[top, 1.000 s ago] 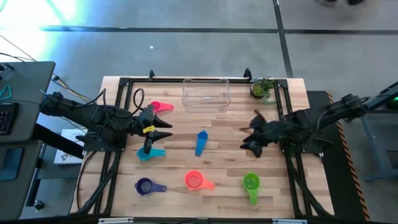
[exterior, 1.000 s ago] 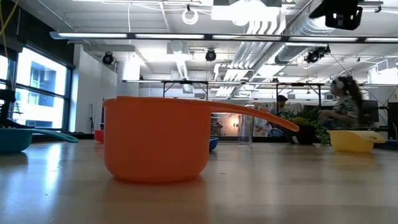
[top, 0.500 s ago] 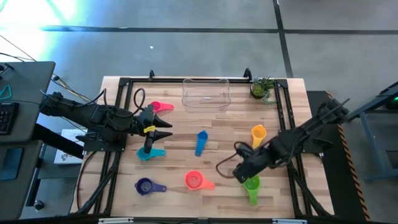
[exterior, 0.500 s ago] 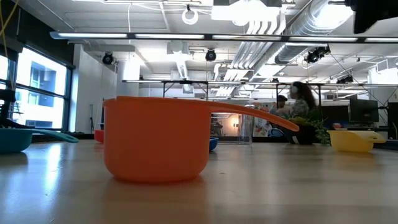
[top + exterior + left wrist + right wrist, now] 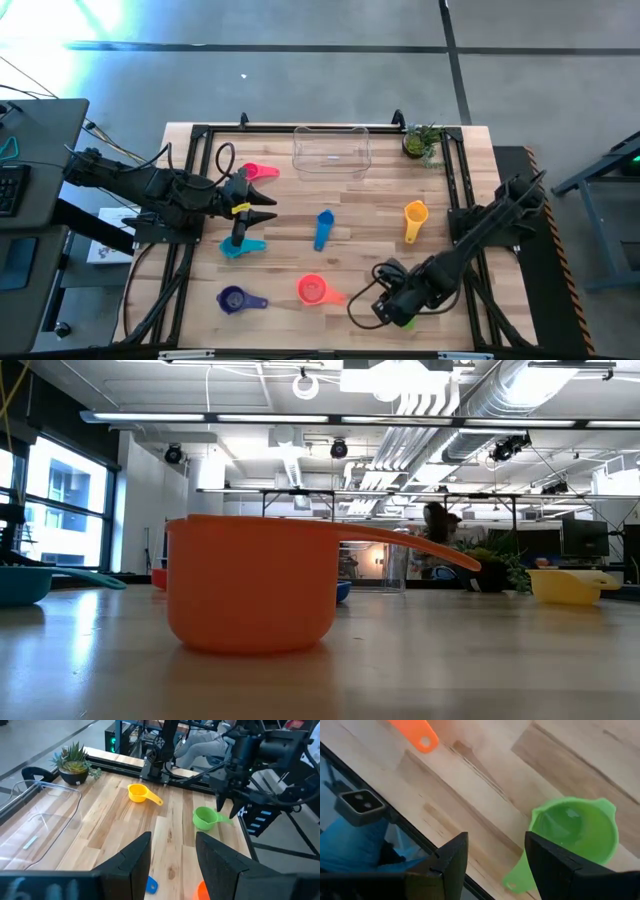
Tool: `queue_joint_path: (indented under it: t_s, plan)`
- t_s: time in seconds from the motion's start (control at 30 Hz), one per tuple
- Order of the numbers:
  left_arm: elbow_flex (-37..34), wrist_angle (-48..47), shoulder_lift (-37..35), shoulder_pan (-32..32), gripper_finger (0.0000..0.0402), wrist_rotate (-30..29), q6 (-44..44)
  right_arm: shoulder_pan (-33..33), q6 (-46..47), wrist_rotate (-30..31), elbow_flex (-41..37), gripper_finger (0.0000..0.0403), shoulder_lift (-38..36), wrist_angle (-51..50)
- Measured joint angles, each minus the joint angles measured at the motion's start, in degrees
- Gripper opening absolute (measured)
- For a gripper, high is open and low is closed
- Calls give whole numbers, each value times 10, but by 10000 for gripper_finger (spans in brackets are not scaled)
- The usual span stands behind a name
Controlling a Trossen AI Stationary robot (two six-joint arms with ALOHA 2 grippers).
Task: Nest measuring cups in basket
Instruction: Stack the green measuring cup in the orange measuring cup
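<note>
In the high view the measuring cups lie apart on the table: pink (image 5: 258,173), teal (image 5: 243,247), blue (image 5: 323,228), purple (image 5: 235,298), red-orange (image 5: 316,290), yellow (image 5: 414,218). The green cup (image 5: 575,832) sits upright near the table's near edge, mostly hidden under my right gripper (image 5: 388,312). That gripper (image 5: 495,865) is open just above it, with the green handle (image 5: 516,877) showing between the fingers. My left gripper (image 5: 268,208) waits open at the table's left, beside the pink cup. The clear basket (image 5: 331,150) stands at the far edge.
A small potted plant (image 5: 422,142) stands at the far right corner, right of the basket. A black frame rail (image 5: 455,190) runs along the table's sides. Bare wood lies between the blue and yellow cups. The low view shows a person (image 5: 440,525) far behind the table.
My right arm has swung from over the yellow cup toward the table's near edge and come down over the green cup, uncovering the yellow cup. The cups have stayed in place.
</note>
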Motion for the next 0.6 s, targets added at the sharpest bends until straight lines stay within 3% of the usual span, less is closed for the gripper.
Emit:
queue_joint_path:
  t_s: [0.6]
  plan:
    - [0,0,0,0,147,0,-30,23,30,-1,-1,188,69,-10]
